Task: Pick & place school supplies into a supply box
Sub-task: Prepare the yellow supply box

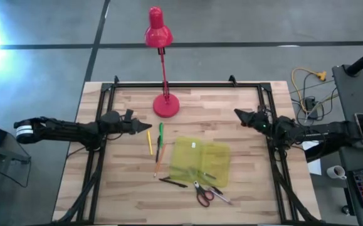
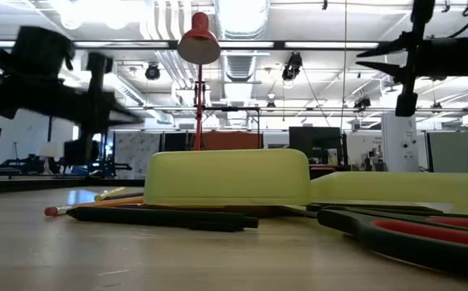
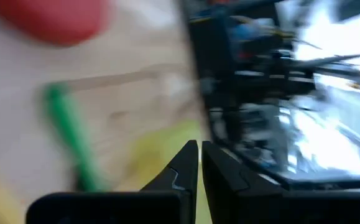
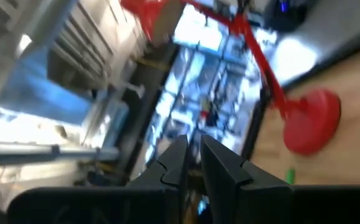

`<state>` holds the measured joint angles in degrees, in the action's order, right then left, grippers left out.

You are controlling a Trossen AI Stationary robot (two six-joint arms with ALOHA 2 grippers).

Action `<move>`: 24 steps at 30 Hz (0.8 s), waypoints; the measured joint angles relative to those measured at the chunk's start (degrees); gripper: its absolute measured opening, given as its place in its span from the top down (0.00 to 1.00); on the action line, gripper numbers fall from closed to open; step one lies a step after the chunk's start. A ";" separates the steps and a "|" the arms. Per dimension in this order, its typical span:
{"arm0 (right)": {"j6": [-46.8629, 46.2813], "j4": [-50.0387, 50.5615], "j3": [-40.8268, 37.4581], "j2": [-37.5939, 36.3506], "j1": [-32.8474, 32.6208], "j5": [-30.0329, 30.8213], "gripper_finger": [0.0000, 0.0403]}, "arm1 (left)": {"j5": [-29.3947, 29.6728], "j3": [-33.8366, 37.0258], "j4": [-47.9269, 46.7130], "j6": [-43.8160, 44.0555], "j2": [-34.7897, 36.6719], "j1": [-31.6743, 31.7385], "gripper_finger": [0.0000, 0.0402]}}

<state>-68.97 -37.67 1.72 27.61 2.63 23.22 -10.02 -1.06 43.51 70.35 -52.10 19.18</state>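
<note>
The translucent yellow-green supply box [image 1: 200, 162] lies flat on the table's near middle; the low view shows it [image 2: 228, 176] too. Left of it lie a yellow pencil [image 1: 149, 143], a green pen [image 1: 160, 135] and an orange pencil [image 1: 159, 160]. A black pen [image 1: 173, 182], red-handled scissors [image 1: 203, 193] and a pink pen [image 1: 220, 194] lie along its near side. My left gripper [image 1: 148, 127] hovers shut just left of the green pen [image 3: 74, 143], holding nothing. My right gripper [image 1: 236, 113] hangs shut above the table's right part, away from the supplies.
A red desk lamp stands with its base [image 1: 166, 105] on the far middle of the table, its shade [image 1: 158, 28] reaching beyond the far edge. A black frame [image 1: 187, 85] runs along the far and side edges. Bare wood lies at the near left and near right.
</note>
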 joint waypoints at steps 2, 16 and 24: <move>-0.51 4.68 2.34 2.82 -0.02 -3.21 0.90 | 0.07 -1.25 1.66 -0.85 0.05 -1.79 0.99; 7.22 59.23 32.32 28.86 -0.87 -14.11 0.90 | 16.82 -27.42 -49.65 -20.75 -3.90 -25.50 0.99; 0.80 61.29 38.26 38.98 -4.98 -21.78 0.90 | 17.86 -29.07 -48.85 -16.80 -10.00 -31.96 0.99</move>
<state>-68.17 23.62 39.98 66.60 -2.35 1.44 7.83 -30.12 -5.34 53.56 -62.09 -12.78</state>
